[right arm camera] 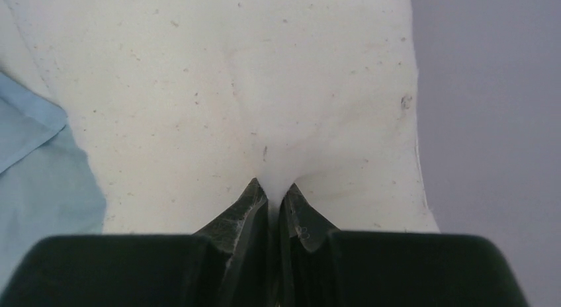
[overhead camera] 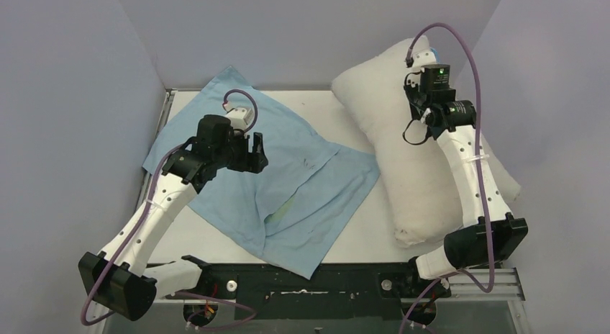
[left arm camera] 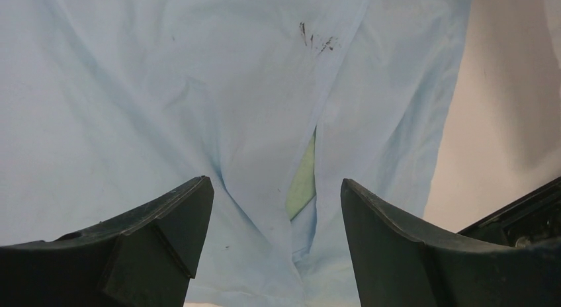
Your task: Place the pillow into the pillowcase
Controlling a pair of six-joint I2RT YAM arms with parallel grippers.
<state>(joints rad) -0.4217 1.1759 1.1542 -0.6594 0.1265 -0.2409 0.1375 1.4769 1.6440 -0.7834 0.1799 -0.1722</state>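
The white table [overhead camera: 360, 229] is carrying everything here. The pillowcase [overhead camera: 288, 179] is lying spread across its left and middle, plain light blue face up and rumpled. The pillow [overhead camera: 392, 132] is sitting on the right side, its far end rising toward the back wall, its near end reaching the front edge. It is lying just beside the cloth. The right gripper [right arm camera: 274, 191] is pinching a pucker of pillow fabric, fingers clamped tight together. The left gripper [left arm camera: 276, 188] is hovering over the pillowcase, jaws spread wide and gripping nothing. A green sliver [left arm camera: 302, 181] is peeking through a fold, and small dark marks [left arm camera: 316, 39] are showing beyond it.
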